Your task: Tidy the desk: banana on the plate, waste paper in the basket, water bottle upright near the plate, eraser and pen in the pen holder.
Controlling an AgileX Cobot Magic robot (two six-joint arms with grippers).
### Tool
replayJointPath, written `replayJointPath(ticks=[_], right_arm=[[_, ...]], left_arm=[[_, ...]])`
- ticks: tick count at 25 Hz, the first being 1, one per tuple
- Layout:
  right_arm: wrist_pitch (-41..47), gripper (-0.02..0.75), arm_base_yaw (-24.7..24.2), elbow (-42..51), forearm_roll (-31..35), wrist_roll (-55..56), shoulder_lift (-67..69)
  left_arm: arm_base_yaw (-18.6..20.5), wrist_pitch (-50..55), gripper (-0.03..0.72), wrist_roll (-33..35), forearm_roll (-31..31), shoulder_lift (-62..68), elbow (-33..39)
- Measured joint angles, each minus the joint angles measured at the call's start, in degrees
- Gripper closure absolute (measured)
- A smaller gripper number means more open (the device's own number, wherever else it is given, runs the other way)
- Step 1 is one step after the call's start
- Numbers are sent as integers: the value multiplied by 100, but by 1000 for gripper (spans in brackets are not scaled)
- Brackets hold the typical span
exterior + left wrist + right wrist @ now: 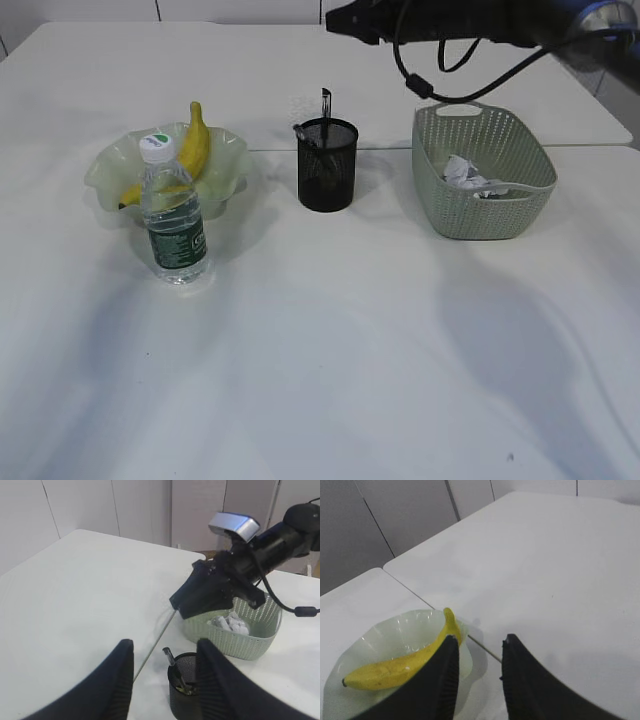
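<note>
On the white desk (330,350) the banana (193,148) lies in the pale green plate (232,170) at the left. The water bottle (175,225) stands upright just in front of the plate. The black mesh pen holder (327,170) holds a pen (326,101); the eraser is hidden. Crumpled waste paper (465,174) lies inside the green basket (482,205). My right gripper (480,640) hangs open and empty high above the table, with the banana (395,667) and plate (380,635) off to the left. My left gripper (164,647) is open and empty, facing the pen holder (186,692).
The right arm (470,20) with its cable reaches in along the top of the exterior view, above the basket (235,642) in the left wrist view. A seam between two tabletops runs behind the objects. The left arm is outside the exterior view.
</note>
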Motion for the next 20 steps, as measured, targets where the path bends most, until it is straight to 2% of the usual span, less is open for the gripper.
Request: replayJointPath(ticks=[9, 15, 17, 20], right_arm=[[655, 507, -60, -942, -85, 158, -492], [972, 507, -405, -1592, -911, 1050, -746], [1019, 507, -580, -1814, -1364, 1387, -828], [1115, 507, -788, -2110, -2129, 1898, -988]], left_arm=[[13, 0, 419, 0, 49, 0, 0], [211, 11, 439, 0, 291, 0, 0], [368, -59, 442, 0, -11, 0, 0], [635, -487, 444, -9, -810, -52, 0]])
